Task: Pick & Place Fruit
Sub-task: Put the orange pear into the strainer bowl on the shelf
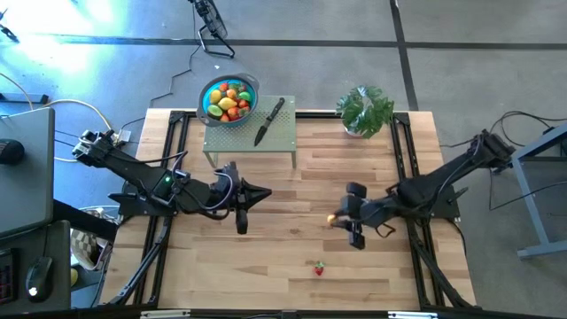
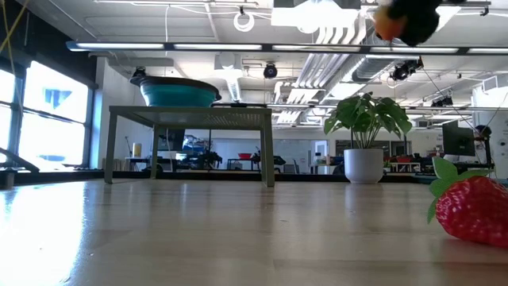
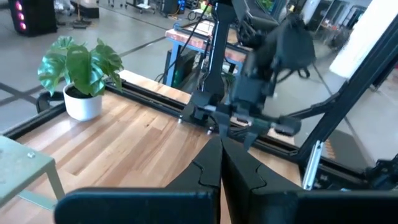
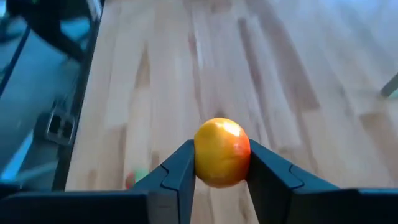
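A: Right gripper (image 4: 219, 163)?

B: My fingers (image 4: 177, 174) are clamped on a small round orange-yellow toy fruit (image 4: 222, 152), lifted off the wooden tabletop (image 1: 292, 190), right of centre and inside its right edge.

A: Left gripper (image 3: 219, 163)?

B: Pinched fully together, nothing in it, hanging over the left-centre of the tabletop, pointed at my right arm.

A: Rest of the fruit?

B: A small red toy strawberry with a green leaf cap (image 2: 474, 208) lies alone near the front edge, well apart from both my grippers. A heap of red, orange, yellow and green pieces fills the blue bowl (image 1: 229, 98) on the small pale green stand (image 1: 250, 136) at the back edge, with a black-handled knife (image 1: 268, 121) beside the bowl. A leafy potted plant in a white pot (image 1: 364, 111) stands toward the back right corner.
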Available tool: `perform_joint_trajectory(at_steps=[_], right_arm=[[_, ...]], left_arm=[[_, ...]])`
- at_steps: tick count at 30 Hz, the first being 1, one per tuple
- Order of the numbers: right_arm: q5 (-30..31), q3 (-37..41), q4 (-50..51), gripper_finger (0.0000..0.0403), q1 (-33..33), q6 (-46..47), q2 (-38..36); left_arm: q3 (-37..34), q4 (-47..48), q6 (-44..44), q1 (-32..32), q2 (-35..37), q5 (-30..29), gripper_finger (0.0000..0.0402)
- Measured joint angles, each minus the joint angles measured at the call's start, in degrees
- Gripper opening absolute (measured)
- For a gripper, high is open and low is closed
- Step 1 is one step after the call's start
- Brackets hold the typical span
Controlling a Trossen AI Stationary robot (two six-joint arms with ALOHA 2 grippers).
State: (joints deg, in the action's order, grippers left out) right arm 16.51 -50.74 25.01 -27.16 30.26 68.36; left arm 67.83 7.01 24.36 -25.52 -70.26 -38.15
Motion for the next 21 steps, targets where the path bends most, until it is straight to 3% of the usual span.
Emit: perform_joint_trajectory(at_steps=[10, 16, 21], right_arm=[[2.94, 0.0, -11.48, 0.0111, 3.77, -1.23, -2.28], [3.06, 0.0, -14.39, 0.0112, 5.92, -2.18, -2.36], [3.08, 0.0, -18.89, 0.0111, 7.4, -6.39, -2.36]], left_arm=[[-0.01, 0.33, -7.94, 0.02, 0.39, -0.08, 0.0007], [-0.06, 9.44, -3.07, 0.0, 8.24, -4.12, 0.0058], [-0.04, 15.24, -0.1, 0.0, 13.79, -4.04, 0.0107]])
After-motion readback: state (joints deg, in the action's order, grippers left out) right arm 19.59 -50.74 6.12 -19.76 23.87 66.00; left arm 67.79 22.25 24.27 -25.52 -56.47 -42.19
